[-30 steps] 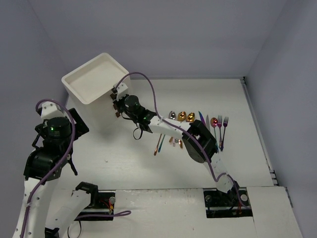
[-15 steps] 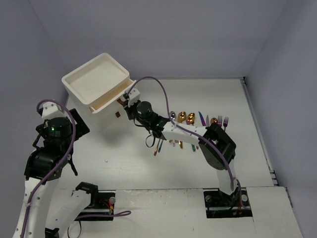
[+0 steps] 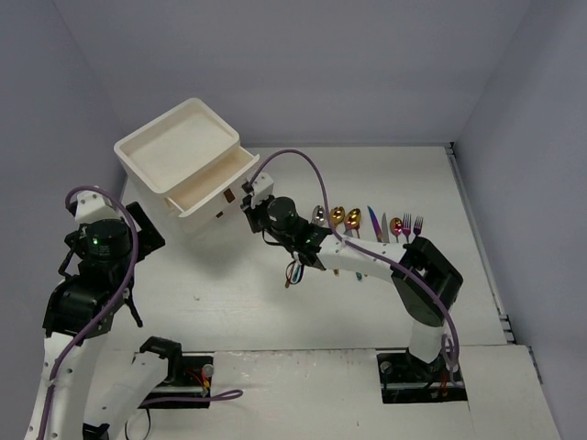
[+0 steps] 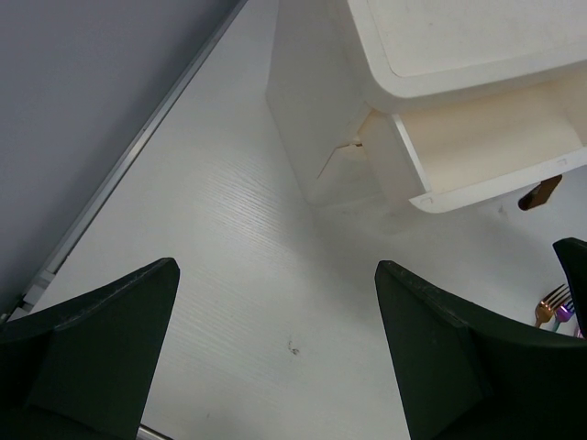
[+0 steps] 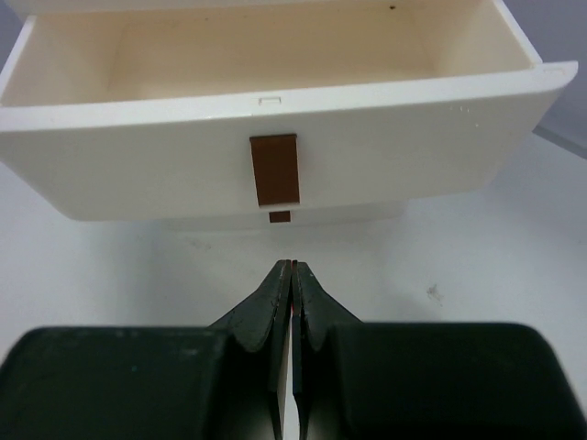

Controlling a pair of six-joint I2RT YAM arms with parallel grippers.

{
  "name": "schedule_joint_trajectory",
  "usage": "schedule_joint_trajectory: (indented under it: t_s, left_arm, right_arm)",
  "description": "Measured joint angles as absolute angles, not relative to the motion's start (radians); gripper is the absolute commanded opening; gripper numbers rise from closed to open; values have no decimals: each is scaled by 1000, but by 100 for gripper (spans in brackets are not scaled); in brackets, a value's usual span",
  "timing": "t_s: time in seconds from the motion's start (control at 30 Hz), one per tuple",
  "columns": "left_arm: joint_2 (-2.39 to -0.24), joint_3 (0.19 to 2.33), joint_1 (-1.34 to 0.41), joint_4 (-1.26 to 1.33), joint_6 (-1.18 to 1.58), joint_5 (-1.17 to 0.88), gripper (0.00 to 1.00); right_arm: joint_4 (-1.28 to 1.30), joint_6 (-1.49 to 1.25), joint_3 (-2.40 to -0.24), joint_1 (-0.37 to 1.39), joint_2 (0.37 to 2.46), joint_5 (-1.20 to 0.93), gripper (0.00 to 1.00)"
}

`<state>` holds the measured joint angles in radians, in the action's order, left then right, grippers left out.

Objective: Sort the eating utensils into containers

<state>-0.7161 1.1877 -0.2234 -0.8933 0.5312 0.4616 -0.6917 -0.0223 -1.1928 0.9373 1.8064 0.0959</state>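
The white drawer cabinet (image 3: 170, 151) stands at the back left with its upper drawer (image 3: 215, 181) pulled out and empty inside (image 5: 275, 55). My right gripper (image 3: 249, 198) is shut with nothing in it (image 5: 292, 268), a short way in front of that drawer's brown handle (image 5: 275, 170) and apart from it. A lower drawer's handle (image 5: 280, 217) shows beneath. The eating utensils lie in a row (image 3: 367, 220) to the right, with a few more (image 3: 295, 272) under the right arm. My left gripper (image 4: 275, 348) hangs open over bare table left of the cabinet (image 4: 312, 110).
The right arm (image 3: 367, 257) stretches across the table over the utensils. A side wall (image 4: 83, 101) runs close on the left of the left gripper. Fork tips (image 4: 550, 298) show at the right edge of the left wrist view.
The right gripper has drawn back to the right and the upper drawer has slid out with it. Its fingertips now stand off the handle. The left arm has stayed still.
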Motion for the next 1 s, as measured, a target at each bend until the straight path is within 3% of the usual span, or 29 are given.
schedule_joint_trajectory:
  t_s: [0.17,0.2,0.37,0.5,0.8,1.0]
  left_arm:
    - [-712,1188,-223,-894,531,459,86]
    - [-711,1188,-223,-894,531,456,86]
    - [-711,1188,-223,-894,524,439,86]
    - [-711,1192,-223,-894,489,401,86]
    - [-737,1270,-223,-897,360,173,86]
    - [-874,1385,-237,-893,293,-27,86]
  right_arm:
    - [-669,-26,-1149,938,1769,111,1]
    - [-667,-26,-1144,938,1764,114,5]
    - [-650,-33,-1126,938,1728,124,46]
    - [-624,-42,-1104,938,1669,135,60]
    - [-504,-44,-1035,933,1445,216,76]
    - [-351,-77,-943,843,1244,303,82]
